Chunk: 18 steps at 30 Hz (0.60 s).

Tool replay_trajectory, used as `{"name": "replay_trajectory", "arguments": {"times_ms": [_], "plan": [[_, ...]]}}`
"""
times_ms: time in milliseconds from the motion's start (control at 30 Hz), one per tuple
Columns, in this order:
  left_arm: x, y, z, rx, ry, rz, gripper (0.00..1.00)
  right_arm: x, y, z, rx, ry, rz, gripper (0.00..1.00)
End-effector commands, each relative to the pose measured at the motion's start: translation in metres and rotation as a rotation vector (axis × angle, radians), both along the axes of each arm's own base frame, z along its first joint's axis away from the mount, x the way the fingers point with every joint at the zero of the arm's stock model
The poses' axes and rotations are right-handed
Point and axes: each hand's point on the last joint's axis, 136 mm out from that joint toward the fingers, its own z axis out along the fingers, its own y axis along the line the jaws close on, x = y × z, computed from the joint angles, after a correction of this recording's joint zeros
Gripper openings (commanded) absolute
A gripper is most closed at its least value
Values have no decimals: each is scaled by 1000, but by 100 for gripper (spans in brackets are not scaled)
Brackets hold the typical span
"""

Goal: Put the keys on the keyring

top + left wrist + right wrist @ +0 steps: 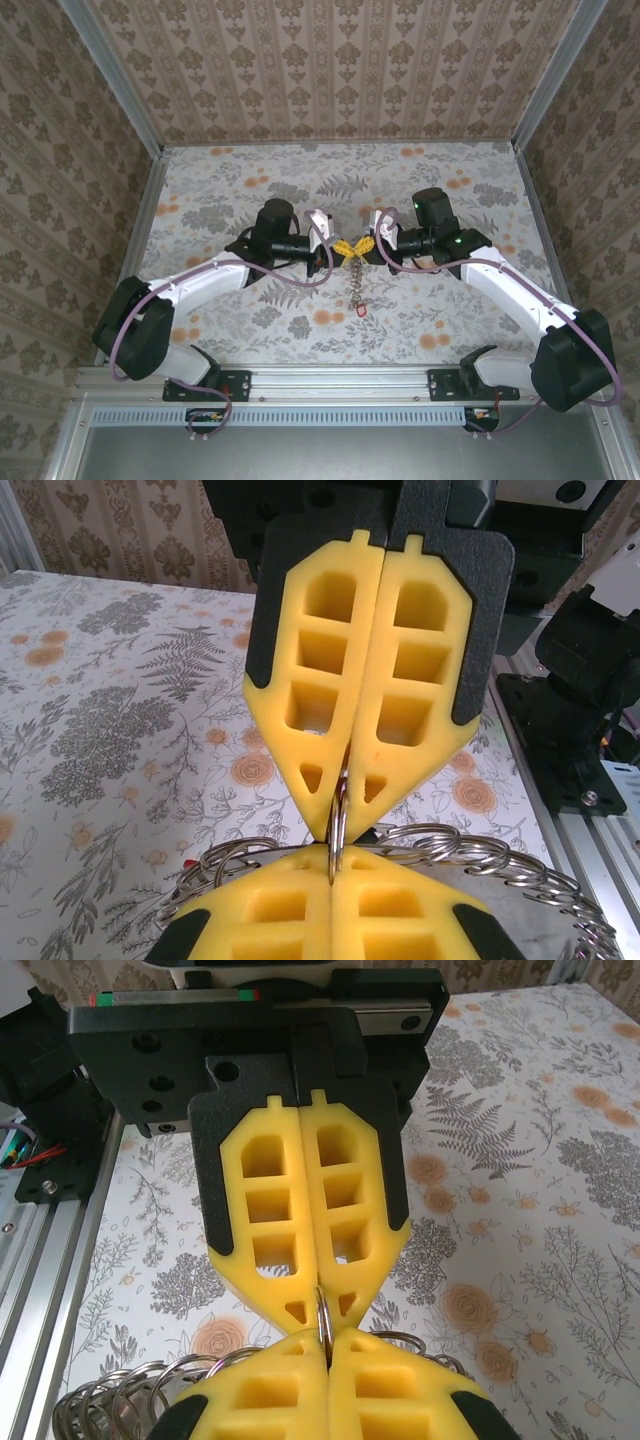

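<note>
left gripper: yellow foam pads at the bottom edge, pressed together on the keyring
right gripper: facing it from across, tips clamped on the same ring
keyring: thin, edge-on, between both tips
steel loops: overlapping row arcing round the lower pads
table: floral-patterned

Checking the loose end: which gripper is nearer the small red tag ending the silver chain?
Right, narrowly. The right gripper and left gripper pinch one thin metal ring beyond the red tag, which lies slightly right of where they meet.
</note>
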Motion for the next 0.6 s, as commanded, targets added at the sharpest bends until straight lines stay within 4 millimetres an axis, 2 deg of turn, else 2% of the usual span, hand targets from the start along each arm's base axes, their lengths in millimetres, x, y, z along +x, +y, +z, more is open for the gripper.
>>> {"name": "replay_trajectory", "arguments": {"times_ms": [0, 67, 100, 200, 367, 567], "plan": [[-4, -2, 37, -90, -102, -16, 0, -3, 1, 1, 21, 4, 4, 0], [-5, -3, 34, -65, -98, -33, 1, -4, 1, 3, 26, -2, 4, 0], [-5, -3, 33, -53, -99, -36, 7, -4, 1, 6, 29, -5, 4, 0], [-5, -5, 31, -20, -108, -49, 14, -5, 2, 11, 30, -10, 13, 0], [-7, -8, 24, 51, -137, -70, 14, -8, 4, 13, 17, -19, 27, 0], [-4, -11, 21, 57, -155, -44, 16, -14, 8, 10, 7, -13, 41, 0]]}}
